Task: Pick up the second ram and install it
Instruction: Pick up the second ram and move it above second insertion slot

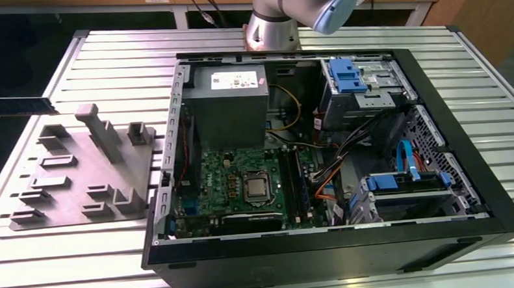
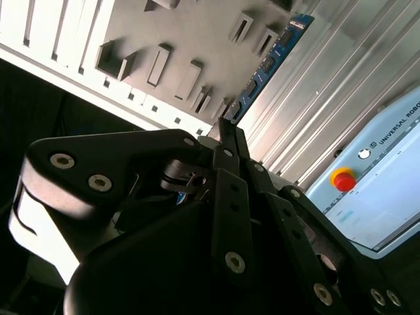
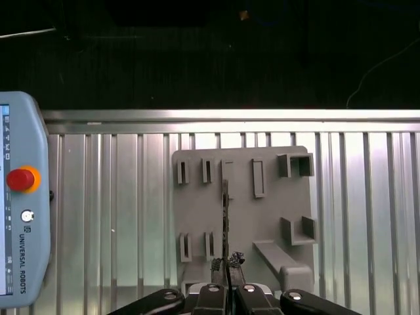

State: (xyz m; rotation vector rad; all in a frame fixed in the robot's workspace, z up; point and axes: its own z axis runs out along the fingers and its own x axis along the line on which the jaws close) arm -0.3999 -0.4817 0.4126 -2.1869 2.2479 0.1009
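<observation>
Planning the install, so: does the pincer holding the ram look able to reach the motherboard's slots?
Probably yes: the pincer grips the second ram, the case lies open, and the slots sit uncovered, orange cables close beside.

**Arm** (image 1: pixel 274 19): one; silver-grey tube segments with a pale blue joint cap (image 1: pixel 336 9). It stands at the top of the exterior view and runs out of frame above.

**Hand** (image 3: pixel 226 268): black, two-fingered, with bolted linkage bars on either side; seen in both wrist views.

**Fingers** (image 2: pixel 231 170): drawn together, tips pinching the middle of the second ram (image 2: pixel 269 62), which juts straight out beyond them, edge-on in the first wrist view.
</observation>
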